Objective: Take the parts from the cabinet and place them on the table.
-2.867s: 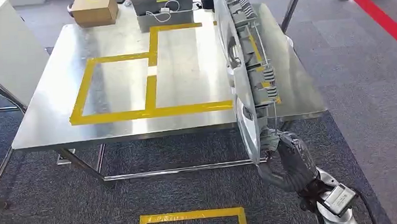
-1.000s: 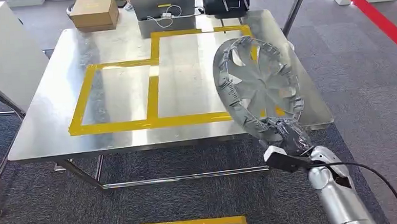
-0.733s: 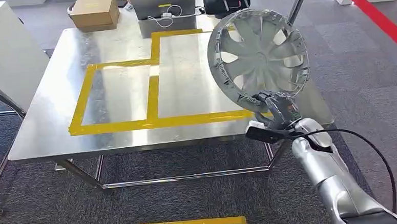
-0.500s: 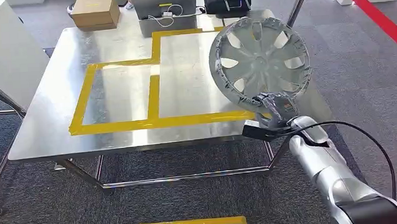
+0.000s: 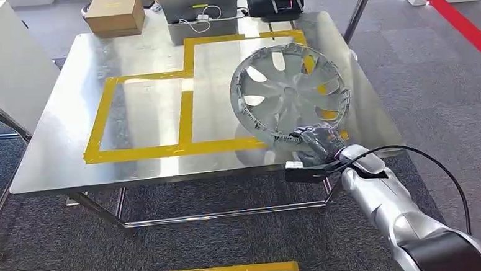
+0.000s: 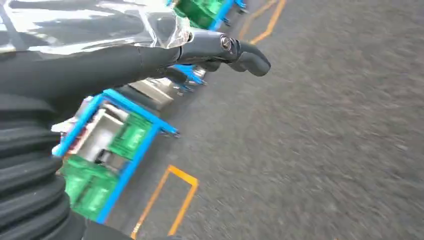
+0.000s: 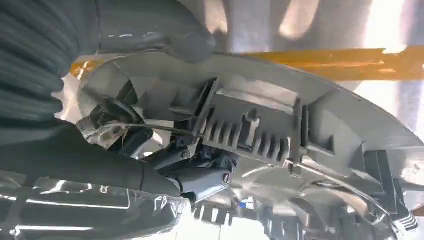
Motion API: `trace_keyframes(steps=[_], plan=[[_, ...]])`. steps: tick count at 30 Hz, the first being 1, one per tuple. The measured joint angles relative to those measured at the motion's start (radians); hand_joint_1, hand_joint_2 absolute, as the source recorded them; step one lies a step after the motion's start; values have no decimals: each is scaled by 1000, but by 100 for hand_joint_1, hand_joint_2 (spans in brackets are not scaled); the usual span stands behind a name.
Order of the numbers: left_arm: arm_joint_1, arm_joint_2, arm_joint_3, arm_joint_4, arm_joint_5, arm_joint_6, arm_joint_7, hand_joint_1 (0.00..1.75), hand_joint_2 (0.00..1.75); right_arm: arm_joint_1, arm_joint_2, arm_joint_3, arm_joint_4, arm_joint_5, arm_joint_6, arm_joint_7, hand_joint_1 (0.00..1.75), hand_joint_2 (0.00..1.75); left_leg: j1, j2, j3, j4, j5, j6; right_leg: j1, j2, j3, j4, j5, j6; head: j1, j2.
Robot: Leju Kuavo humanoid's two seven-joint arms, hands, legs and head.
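The right arm reaches forward and up from below, its right hand (image 5: 316, 141) gripping the near rim of the silver wheel cover (image 5: 288, 92). The cover tilts low over the right side of the steel surface (image 5: 57, 120), above the yellow tape outline (image 5: 184, 107). The left hand (image 6: 220, 47) hangs over grey carpet, fingers extended, holding nothing.
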Motion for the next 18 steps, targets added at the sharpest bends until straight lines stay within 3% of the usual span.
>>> trace_keyframes(steps=[2,4,12,13,18], plan=[[0,-6,4,-16,5,0,37,0,175,-29,14,9,7,-1,17,-1,0,0,0,2,1,0,0,0,0,1,0,0,0,0,0,0],[0,-11,10,-23,13,0,37,0,175,-54,27,22,13,0,30,-1,0,0,0,1,1,0,0,0,0,1,1,0,0,0,0,0],[0,-17,16,-1,43,0,-29,0,175,-101,59,48,31,-2,64,13,0,0,0,2,2,0,0,0,0,1,2,0,0,0,0,0],[0,-16,16,2,43,0,-39,0,0,-104,63,50,32,0,67,14,0,0,0,2,2,0,0,0,0,1,2,0,0,0,0,0],[-1,-11,21,17,34,0,-68,0,0,-124,70,70,37,1,83,24,0,0,0,1,3,0,0,0,0,1,2,0,0,0,0,0]])
